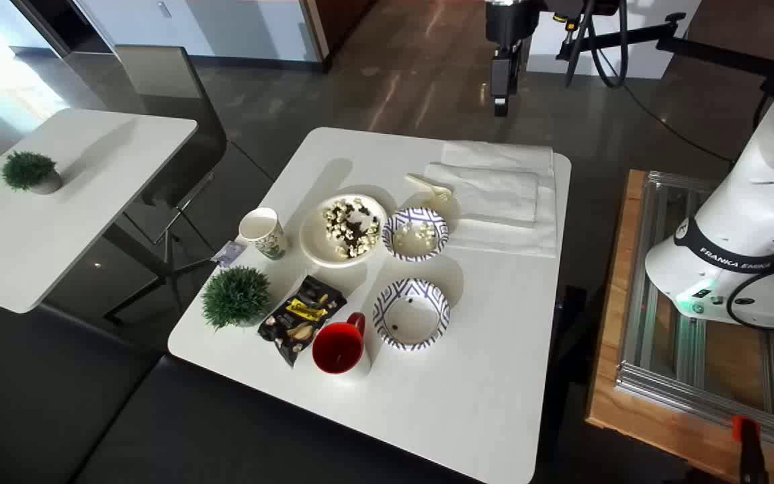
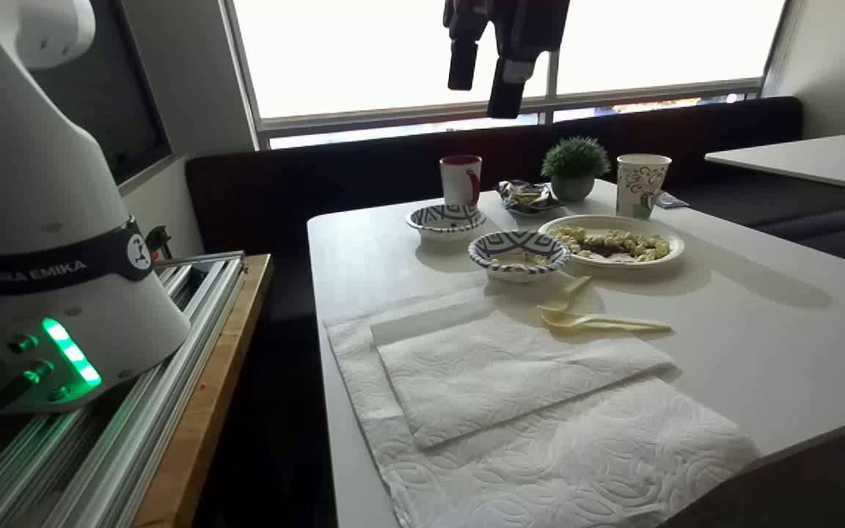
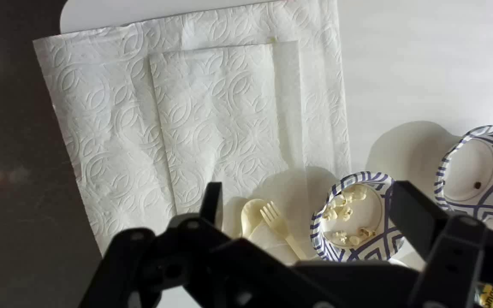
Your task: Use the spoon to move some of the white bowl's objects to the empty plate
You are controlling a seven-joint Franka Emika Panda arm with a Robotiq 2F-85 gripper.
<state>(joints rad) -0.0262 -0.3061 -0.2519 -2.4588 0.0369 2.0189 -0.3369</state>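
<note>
The white bowl is plain and round and holds a heap of pale popcorn and dark bits. It also shows in an exterior view and is almost wholly hidden in the wrist view. The cream spoon lies beside the paper towels, crossed near its head by a fork. In the wrist view the spoon's head shows and its handle is hidden. No plain empty plate shows; a striped-rim bowl holds only a few dark specks. My gripper is open, empty and high above the table.
Another striped-rim bowl with some popcorn stands against the white bowl. Paper towels lie at one table side. A red-lined mug, snack bag, plant and paper cup stand around the dishes.
</note>
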